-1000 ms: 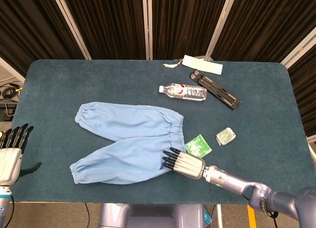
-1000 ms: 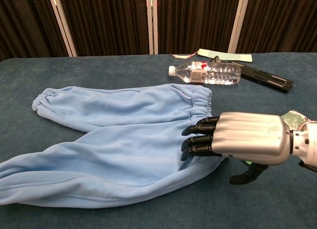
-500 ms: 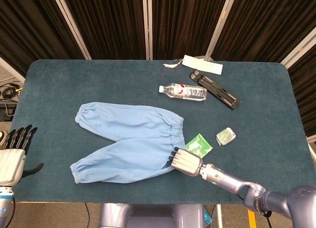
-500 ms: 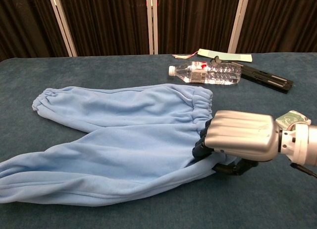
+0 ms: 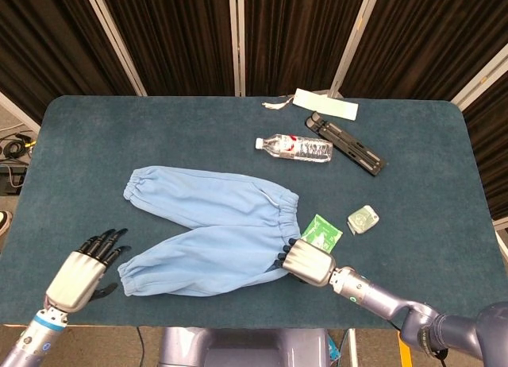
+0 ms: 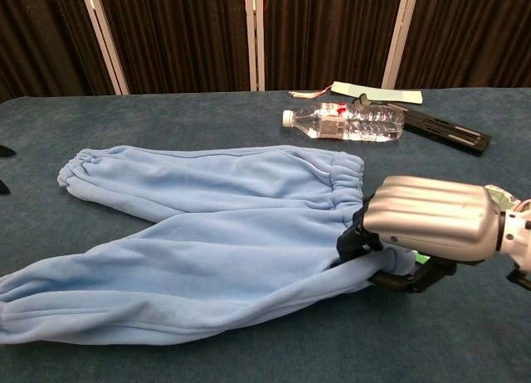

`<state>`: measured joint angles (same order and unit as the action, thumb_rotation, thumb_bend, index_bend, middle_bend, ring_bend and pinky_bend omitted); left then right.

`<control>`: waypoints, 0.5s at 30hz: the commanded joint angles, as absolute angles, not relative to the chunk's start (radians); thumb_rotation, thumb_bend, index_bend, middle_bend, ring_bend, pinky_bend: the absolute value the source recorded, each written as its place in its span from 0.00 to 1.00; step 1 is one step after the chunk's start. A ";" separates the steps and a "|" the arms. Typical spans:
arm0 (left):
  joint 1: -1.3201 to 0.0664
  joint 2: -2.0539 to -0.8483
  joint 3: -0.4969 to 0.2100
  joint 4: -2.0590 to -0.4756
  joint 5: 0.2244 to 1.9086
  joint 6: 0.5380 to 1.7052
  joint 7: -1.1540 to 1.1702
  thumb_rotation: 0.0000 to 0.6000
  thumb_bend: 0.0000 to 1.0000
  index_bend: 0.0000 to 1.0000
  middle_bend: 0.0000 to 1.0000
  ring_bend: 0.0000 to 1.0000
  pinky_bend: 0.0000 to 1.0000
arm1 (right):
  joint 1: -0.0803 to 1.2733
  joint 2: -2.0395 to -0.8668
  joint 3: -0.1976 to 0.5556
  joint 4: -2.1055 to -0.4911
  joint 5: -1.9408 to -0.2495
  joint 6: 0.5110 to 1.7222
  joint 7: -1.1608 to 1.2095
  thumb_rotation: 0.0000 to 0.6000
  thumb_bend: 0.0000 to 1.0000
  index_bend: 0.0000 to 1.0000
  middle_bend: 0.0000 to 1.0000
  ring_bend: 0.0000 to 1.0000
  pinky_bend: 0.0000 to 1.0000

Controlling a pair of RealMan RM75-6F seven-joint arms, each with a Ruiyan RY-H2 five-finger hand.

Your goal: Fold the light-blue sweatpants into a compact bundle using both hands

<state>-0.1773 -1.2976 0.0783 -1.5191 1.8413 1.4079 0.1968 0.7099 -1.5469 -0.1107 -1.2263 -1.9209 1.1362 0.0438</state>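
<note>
Light-blue sweatpants (image 5: 210, 232) lie flat at table (image 5: 95, 160) centre, legs spread toward the left, waistband at right. Right hand (image 5: 308, 262) grips the near waistband corner, fingers curled into the cloth, thumb under the edge; fabric slightly lifted there in chest view. Left hand (image 5: 82, 270) hovers near the near leg cuff, fingers extended and apart, holding nothing. Green packet (image 5: 321, 233) lies just beside the right hand. Water bottle (image 5: 294, 148) and black bar (image 5: 346, 143) lie on the far side.
</note>
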 commanded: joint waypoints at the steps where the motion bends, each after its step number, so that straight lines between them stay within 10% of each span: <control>1: -0.218 -1.379 0.111 -1.431 1.880 1.359 0.174 1.00 0.20 0.32 0.12 0.16 0.29 | 0.713 -1.539 -0.108 -1.245 -1.905 1.127 0.032 1.00 0.41 0.69 0.62 0.57 0.53; 15: -0.242 -1.427 0.163 -1.333 1.900 1.343 0.136 1.00 0.23 0.35 0.13 0.17 0.30 | 0.723 -1.531 -0.101 -1.274 -1.867 1.103 0.005 1.00 0.43 0.69 0.62 0.57 0.53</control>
<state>-0.2423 -1.4299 0.1592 -1.3343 1.9000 1.3395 0.1401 0.7227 -1.5307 -0.1018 -1.2734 -1.8669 1.1030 0.0052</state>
